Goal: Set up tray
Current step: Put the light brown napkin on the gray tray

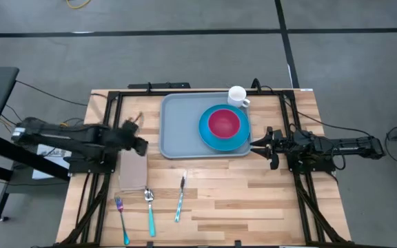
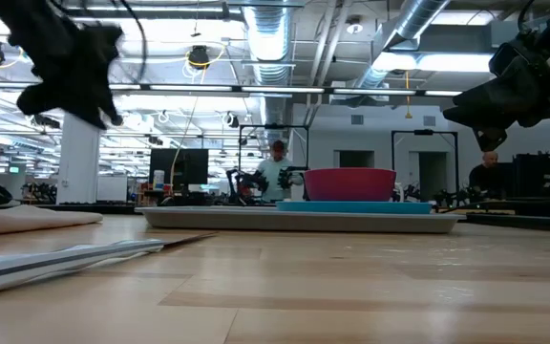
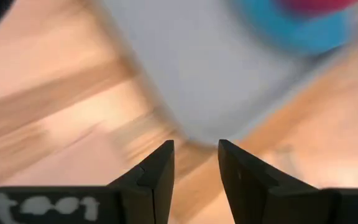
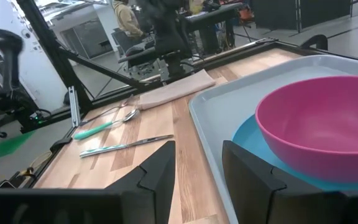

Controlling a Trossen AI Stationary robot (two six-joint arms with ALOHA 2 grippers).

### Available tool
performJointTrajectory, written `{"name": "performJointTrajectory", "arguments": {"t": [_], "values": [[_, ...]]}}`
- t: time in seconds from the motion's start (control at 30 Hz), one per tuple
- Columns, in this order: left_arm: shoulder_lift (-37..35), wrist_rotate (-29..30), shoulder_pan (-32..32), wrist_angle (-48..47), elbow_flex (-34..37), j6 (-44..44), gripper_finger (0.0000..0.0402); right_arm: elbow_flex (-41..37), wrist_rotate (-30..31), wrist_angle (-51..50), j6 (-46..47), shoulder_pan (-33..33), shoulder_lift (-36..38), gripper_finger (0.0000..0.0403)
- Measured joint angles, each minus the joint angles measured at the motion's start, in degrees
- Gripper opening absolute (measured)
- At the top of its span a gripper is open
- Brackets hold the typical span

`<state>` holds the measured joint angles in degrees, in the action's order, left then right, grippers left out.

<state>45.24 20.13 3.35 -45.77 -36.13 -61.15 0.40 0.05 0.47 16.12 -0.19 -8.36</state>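
The grey-blue tray point(image 1: 185, 127) lies flat at the table's far middle. On it rests a round blue plate point(image 1: 243, 141) with a pink bowl point(image 1: 224, 122) in it. My left gripper point(image 1: 142, 145) hovers just left of the tray's near-left corner, above a folded beige napkin point(image 1: 133, 171), and is open and holds nothing. My right gripper point(image 1: 259, 145) hovers just right of the tray's near-right corner, open too. In the right wrist view the tray point(image 4: 229, 106), the plate point(image 4: 253, 146) and the bowl point(image 4: 319, 124) lie beyond my gripper point(image 4: 197, 162).
A white mug point(image 1: 238, 96) stands at the tray's far-right corner. A fork point(image 1: 121, 217), a spoon point(image 1: 149, 210) and a knife point(image 1: 180, 200), all with teal handles, lie near the table's near edge. Bare wood lies at the near right. People stand in the room behind.
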Motion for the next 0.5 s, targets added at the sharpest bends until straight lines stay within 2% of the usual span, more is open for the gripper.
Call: {"name": "performJointTrajectory", "arguments": {"t": [0.13, 0.27, 0.4, 0.5], "values": [[14.7, -3.7, -3.0, -2.7, -2.5, -1.6, 0.0112, 0.0, 0.0, 0.0, 0.0, 0.0, 0.0, 0.0123], [26.2, -6.6, -6.2, -3.9, -2.4, -4.7, 0.0112, 0.0, 0.0, 0.0, 0.0, 0.0, 0.0, 0.0123], [33.2, -9.5, -8.5, -6.4, -2.4, -7.9, 0.0112, 0.0, 0.0, 0.0, 0.0, 0.0, 0.0, 0.0123], [35.5, -11.9, -9.3, -5.6, -2.4, -9.2, 0.0112, 0.0, 0.0, 0.0, 0.0, 0.0, 0.0, 0.0123]]}}
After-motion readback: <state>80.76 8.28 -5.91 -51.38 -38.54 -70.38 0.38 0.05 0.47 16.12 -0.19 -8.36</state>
